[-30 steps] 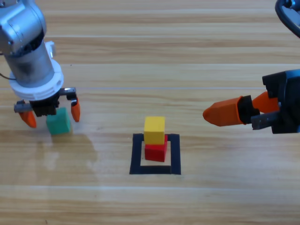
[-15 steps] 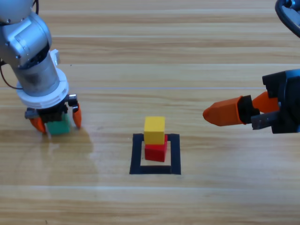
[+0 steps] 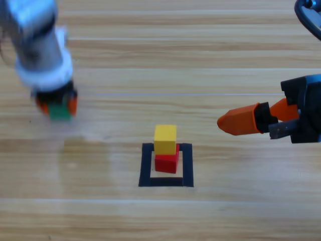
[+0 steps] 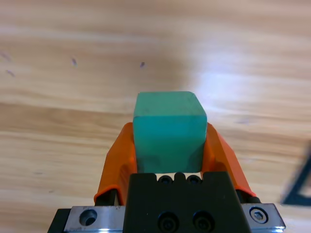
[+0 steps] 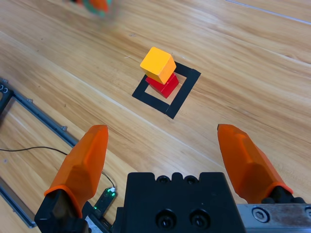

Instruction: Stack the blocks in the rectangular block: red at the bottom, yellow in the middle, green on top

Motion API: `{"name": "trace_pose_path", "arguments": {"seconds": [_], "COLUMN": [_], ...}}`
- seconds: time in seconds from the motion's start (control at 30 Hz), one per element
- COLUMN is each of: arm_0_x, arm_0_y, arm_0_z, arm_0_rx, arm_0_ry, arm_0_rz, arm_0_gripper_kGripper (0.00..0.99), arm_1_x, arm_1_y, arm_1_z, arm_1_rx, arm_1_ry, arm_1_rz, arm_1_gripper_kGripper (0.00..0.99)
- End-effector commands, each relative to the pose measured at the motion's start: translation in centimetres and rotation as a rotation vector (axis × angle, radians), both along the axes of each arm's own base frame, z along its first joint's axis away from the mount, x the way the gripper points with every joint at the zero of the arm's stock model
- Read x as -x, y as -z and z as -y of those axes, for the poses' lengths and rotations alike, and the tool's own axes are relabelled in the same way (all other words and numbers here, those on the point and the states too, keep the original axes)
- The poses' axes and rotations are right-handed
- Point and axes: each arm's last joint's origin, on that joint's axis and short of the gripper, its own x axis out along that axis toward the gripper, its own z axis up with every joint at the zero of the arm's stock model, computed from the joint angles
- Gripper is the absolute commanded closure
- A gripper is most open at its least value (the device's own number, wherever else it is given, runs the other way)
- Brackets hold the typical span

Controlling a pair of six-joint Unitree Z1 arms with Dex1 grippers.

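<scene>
The green cube [image 3: 59, 112] [image 4: 167, 130] is off the table at the far left, and my left gripper [image 3: 56, 104] [image 4: 167, 145] is shut on it, one orange jaw against each side. The yellow cube [image 3: 165, 139] [image 5: 157, 64] sits on the red cube [image 3: 166, 163] [image 5: 163, 85] inside the black tape rectangle [image 3: 146, 165] [image 5: 183, 92] at the middle of the table. My right gripper [image 3: 235, 122] [image 5: 165, 160] hangs open at the right edge, well apart from the stack, with nothing between its jaws.
The wooden table [image 3: 160, 60] lies bare between the lifted green cube and the stack. In the right wrist view, a metal frame [image 5: 34, 114] and a cable [image 5: 29, 149] run along the table's side.
The left gripper closed on the green cube and lifted it up and slightly back from the table. The stack and the right arm have not moved.
</scene>
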Motion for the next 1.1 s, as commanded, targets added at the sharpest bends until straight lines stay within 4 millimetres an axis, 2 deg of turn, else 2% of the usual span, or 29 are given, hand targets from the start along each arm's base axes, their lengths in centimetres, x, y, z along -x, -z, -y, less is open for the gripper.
{"name": "trace_pose_path", "arguments": {"seconds": [0.03,0.1,0.17,0.3,0.4,0.63,0.7,0.87,1.1], "arm_0_x": [4.1,5.5,7.3,10.7,11.9,11.8,11.6,11.2,10.0], "arm_0_y": [-12.4,-14.4,-14.8,-13.9,-12.9,-9.1,-8.4,-7.8,-6.7], "arm_0_z": [5.2,7.5,9.7,13.7,15.7,19.4,19.9,20.7,21.7], "arm_0_rx": [0.078,0.099,0.123,0.136,0.151,0.118,0.111,0.112,0.089], "arm_0_ry": [0.238,0.336,0.441,0.596,0.629,0.467,0.414,0.282,0.224], "arm_0_rz": [0.194,0.202,0.195,0.156,0.123,0.033,0.024,0.023,0.038], "arm_0_gripper_kGripper": [0.955,0.955,0.953,0.953,0.953,0.947,0.944,0.935,0.932], "arm_1_x": [0.3,0.3,0.3,0.3,0.4,0.4,0.4,0.3,0.3], "arm_1_y": [1.2,1.2,1.2,1.1,1.2,1.2,1.2,1.3,1.3], "arm_1_z": [0.1,0.2,0.2,0.2,0.2,0.3,0.3,0.3,0.3], "arm_1_rx": [0.034,0.034,0.032,0.031,0.033,0.033,0.035,0.038,0.042], "arm_1_ry": [-0.020,-0.020,-0.020,-0.021,-0.021,-0.023,-0.025,-0.024,-0.026], "arm_1_rz": [-0.016,-0.016,-0.016,-0.016,-0.017,-0.015,-0.013,-0.015,-0.014], "arm_1_gripper_kGripper": [0.002,0.002,0.002,0.002,0.002,0.002,0.002,0.002,0.002]}}
